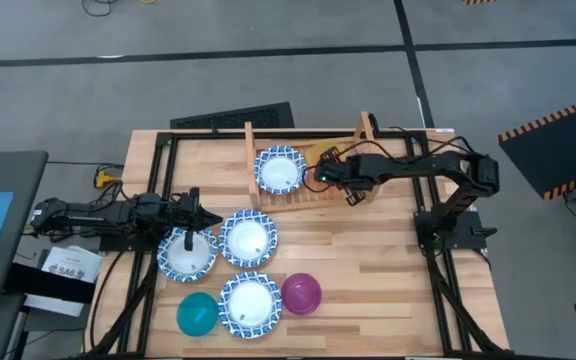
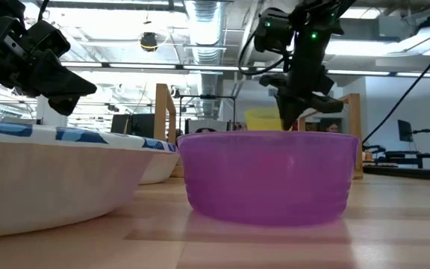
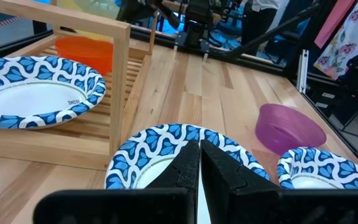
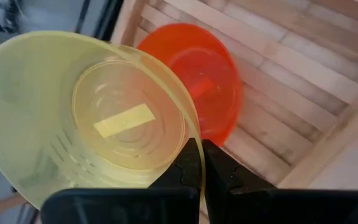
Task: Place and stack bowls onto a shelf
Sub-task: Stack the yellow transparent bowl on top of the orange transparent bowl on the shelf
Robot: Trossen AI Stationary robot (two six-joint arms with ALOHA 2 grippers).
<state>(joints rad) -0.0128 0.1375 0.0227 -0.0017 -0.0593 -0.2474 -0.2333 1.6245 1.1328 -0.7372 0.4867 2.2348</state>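
The right gripper (image 4: 199, 163), jaws pinching the rim of the yellow bowl (image 4: 86, 118), holds it over the shelf (image 1: 308, 190) just beside the orange bowl (image 4: 201, 78); thin, light, slick plastic, it looks best held by its rim.

Both arms are dark and made of chunky black parts joined end to end, with thin black cables running along them, the right arm (image 1: 438, 170) has small green lights near its wrist, and each gripper ends in two black pointed fingers (image 3: 188, 168).
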